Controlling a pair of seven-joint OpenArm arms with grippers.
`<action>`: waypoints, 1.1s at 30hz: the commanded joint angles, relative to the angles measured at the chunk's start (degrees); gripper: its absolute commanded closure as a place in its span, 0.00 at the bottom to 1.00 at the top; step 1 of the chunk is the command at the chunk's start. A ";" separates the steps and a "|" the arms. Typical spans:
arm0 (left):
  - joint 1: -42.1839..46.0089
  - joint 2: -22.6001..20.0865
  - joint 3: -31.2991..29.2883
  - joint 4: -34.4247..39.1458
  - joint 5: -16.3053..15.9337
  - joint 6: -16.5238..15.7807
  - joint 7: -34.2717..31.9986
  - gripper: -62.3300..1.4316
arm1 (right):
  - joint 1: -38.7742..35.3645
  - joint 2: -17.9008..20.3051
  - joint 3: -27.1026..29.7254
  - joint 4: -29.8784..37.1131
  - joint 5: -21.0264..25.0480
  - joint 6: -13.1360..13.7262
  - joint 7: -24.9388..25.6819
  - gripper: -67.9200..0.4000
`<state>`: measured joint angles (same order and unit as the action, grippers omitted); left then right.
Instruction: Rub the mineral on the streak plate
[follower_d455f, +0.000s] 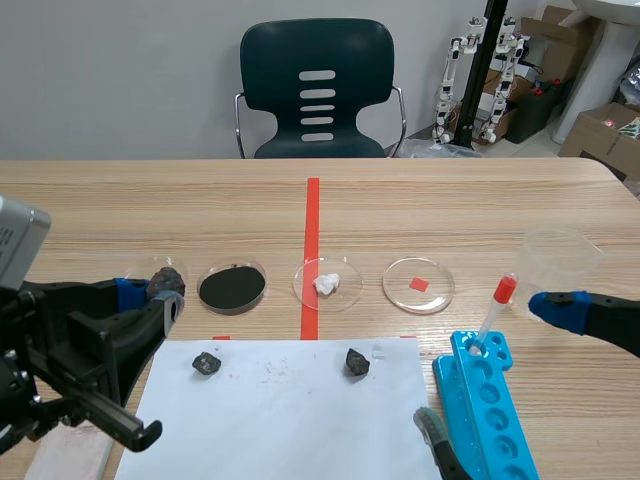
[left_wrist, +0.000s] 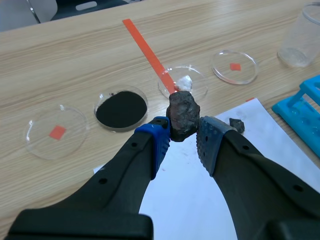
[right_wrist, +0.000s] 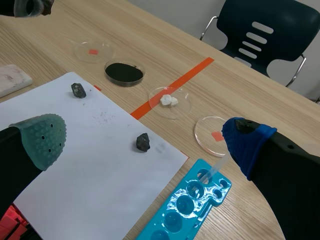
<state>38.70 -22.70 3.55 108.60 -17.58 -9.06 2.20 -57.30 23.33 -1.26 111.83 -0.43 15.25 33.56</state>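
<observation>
- so the dark lumpy mineral chunk (left_wrist: 183, 114) is clamped tight in the left end effector (left_wrist: 181, 134)
- the pale flat streak plate (follower_d455f: 68, 452) is found under that arm, nearer the robot

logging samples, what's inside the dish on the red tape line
A white lumpy piece lies inside the clear dish, near its middle. The tape line shows through the dish floor. What lies directly under the piece is covered.

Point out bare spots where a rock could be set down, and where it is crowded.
Free: the white paper between the two small rocks and nearer the robot; the bare table beyond the dish row. Crowded: that row and the blue rack.
</observation>
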 joint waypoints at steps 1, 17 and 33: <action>0.52 0.13 -0.15 1.01 -0.11 0.07 -2.25 0.77 | 0.31 0.00 0.33 1.36 0.68 -0.26 0.85 0.00; 1.25 0.11 -0.15 0.98 0.94 0.33 -2.23 0.77 | 0.31 0.00 0.33 1.36 0.68 -0.26 0.85 0.00; 1.25 0.11 -0.15 0.98 0.92 0.33 -2.38 0.77 | 0.31 0.00 0.33 1.36 0.68 -0.26 0.85 0.00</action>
<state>40.14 -22.72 3.55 108.60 -16.36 -8.73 0.97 -57.30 23.33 -1.26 111.85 -0.43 15.25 33.54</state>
